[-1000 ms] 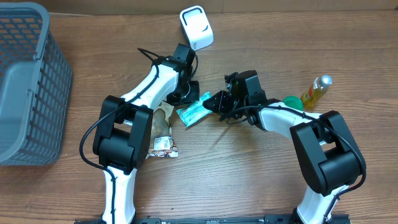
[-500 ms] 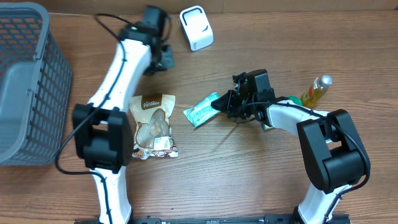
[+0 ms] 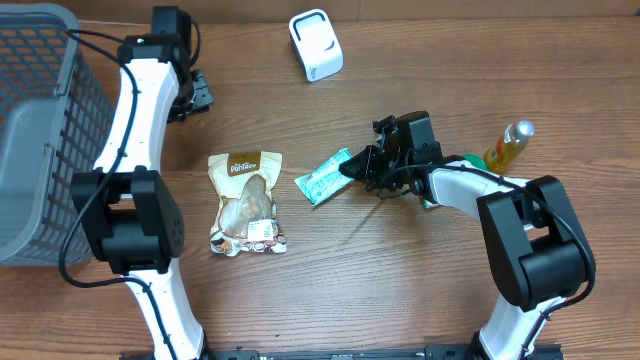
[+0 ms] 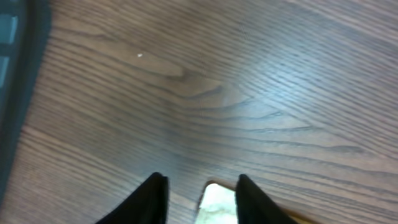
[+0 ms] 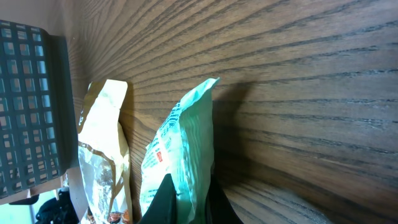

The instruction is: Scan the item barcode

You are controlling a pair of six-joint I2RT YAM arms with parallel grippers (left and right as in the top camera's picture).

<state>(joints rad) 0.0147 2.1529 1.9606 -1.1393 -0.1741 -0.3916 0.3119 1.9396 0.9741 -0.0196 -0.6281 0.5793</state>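
Teal plastic sachet (image 3: 322, 178) sits mid-table on the wooden table (image 3: 380, 290), and I see my right jaws clamped on its right end. My left jaws stand partly apart and empty over bare wood, beside the grey mesh basket (image 3: 40, 130) and well apart from the white box-shaped scanner (image 3: 316, 45).

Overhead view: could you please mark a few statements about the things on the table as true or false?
1. The right tool is shut on the green packet. True.
2. The pouch lies in the basket. False: it lies on the table, beside the basket.
3. The left tool holds the scanner. False: the scanner stands alone, apart from that tool.
4. The bottle lies on the table. True.
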